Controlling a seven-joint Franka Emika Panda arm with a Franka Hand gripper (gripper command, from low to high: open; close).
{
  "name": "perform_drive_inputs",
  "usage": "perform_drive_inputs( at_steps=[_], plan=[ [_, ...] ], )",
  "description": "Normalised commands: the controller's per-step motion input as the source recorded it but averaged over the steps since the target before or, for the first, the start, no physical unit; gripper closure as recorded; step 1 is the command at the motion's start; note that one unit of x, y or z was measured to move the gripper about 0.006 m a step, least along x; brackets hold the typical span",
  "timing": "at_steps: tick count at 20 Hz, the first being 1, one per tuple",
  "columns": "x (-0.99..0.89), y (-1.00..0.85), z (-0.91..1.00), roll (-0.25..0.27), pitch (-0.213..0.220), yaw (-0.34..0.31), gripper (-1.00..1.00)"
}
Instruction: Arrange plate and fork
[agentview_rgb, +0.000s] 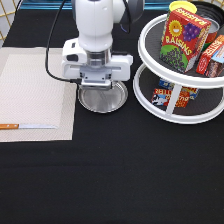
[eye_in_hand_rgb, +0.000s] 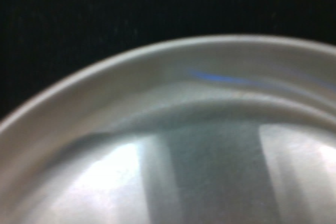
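The gripper (agentview_rgb: 97, 86) sits low over the plate (agentview_rgb: 104, 98), just above centre of the exterior view, its body covering the plate's top edge. Whether the fingers are spread or pinching the rim cannot be told; the hand's body hides them.

The plate lies on the black tablecloth (agentview_rgb: 125, 170), its left rim just beside the right edge of the pale placemat (agentview_rgb: 35, 90) and its right rim near the base of the white two-tier rack (agentview_rgb: 172, 107). So the plate sits in a narrow gap between mat and rack, with little room on either side. In the wrist view the plate (eye_in_hand_rgb: 187, 165) fills most of the picture, its curved rim arcing across against the dark cloth.

A knife (agentview_rgb: 27, 126) with an orange-brown handle lies flat on the mat's lower left, close to the mat's bottom edge; its metal end is a pale, straight blade.

The rack holds a raisin box (agentview_rgb: 184, 36) on its upper tier, at upper right. The lower half of the exterior view is open black cloth.
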Motion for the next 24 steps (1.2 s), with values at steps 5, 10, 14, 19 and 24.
perform_drive_inputs(
  at_steps=[5, 10, 14, 19, 24],
  plan=[
    [0.16, -0.15, -0.1, 0.112, 0.087, 0.02, -1.0],
    [0.34, -0.27, -0.01, 0.114, 0.09, 0.018, -1.0],
    [0.4, -0.43, 0.01, 0.111, 0.089, 0.005, -1.0],
    [0.44, -0.56, 0.1, 0.088, 0.095, 0.0, -1.0],
    [0.42, -0.67, 0.23, 0.041, 0.098, -0.004, -1.0]
  ],
)
